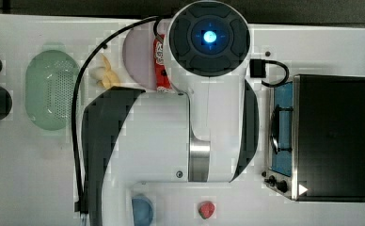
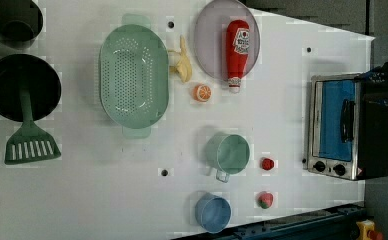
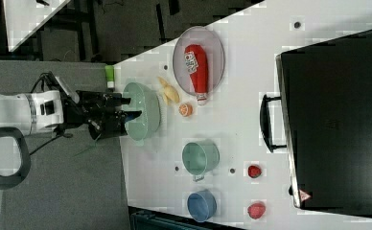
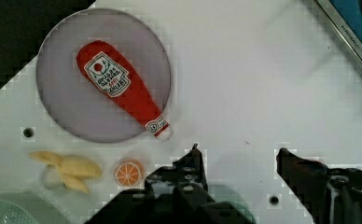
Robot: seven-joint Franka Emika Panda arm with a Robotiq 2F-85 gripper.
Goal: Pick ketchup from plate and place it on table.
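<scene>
The ketchup (image 4: 118, 91), a red soft bottle with a white label, lies flat on the pale lilac plate (image 4: 62, 102). Its white cap end pokes over the plate's rim onto the white table (image 4: 263, 70). My gripper (image 4: 239, 154) hangs above the table beside the plate, open, with nothing between its dark fingers (image 4: 195, 158). In the right view the gripper (image 3: 130, 107) shows at the end of the white arm, apart from the ketchup (image 3: 197, 67) and plate (image 3: 216, 57). In the top view the arm hides part of the ketchup (image 1: 161, 66) and plate (image 1: 136, 54).
Next to the plate lie a banana (image 2: 183, 65) and an orange slice (image 2: 202, 92). A green perforated basket (image 2: 133, 75), a green cup (image 2: 228, 154), a blue cup (image 2: 213, 212) and small red fruits also sit on the table. A toaster oven (image 2: 339, 125) stands at the left view's right.
</scene>
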